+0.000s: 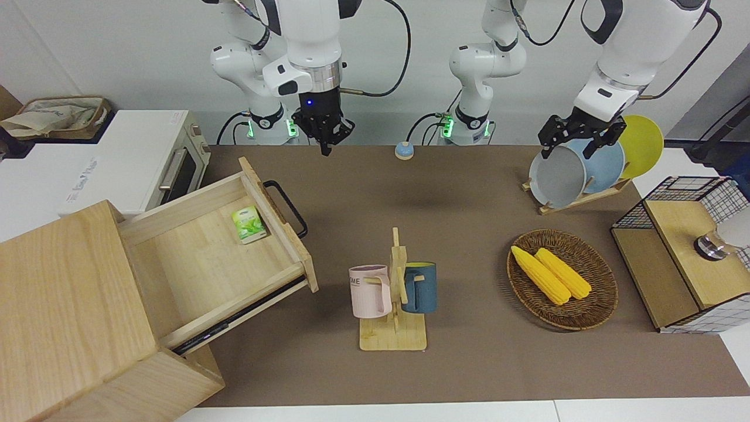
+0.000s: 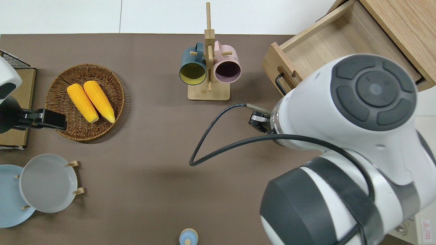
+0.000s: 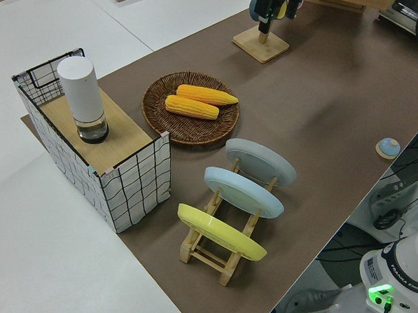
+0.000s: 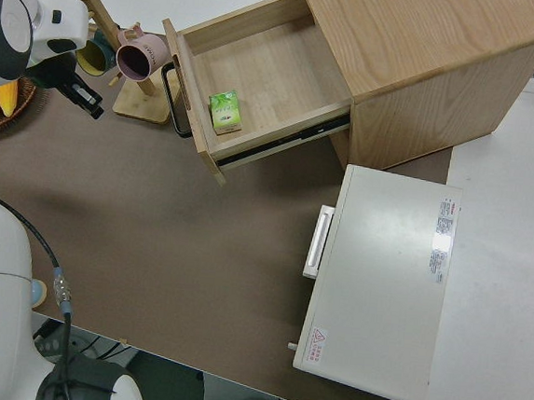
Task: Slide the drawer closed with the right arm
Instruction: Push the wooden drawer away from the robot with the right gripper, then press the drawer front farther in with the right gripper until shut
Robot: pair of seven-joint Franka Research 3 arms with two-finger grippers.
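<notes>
Now we see the drawer pulled far out of its cabinet at the right arm's end of the desk, front and black handle facing the mug rack. Our right gripper hangs over bare desk, fingers pressed together. Our left arm is parked.

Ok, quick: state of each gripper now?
Right gripper: fingers together, holding nothing, over bare table near the drawer front.
Left gripper: parked, open, holding nothing.
</notes>
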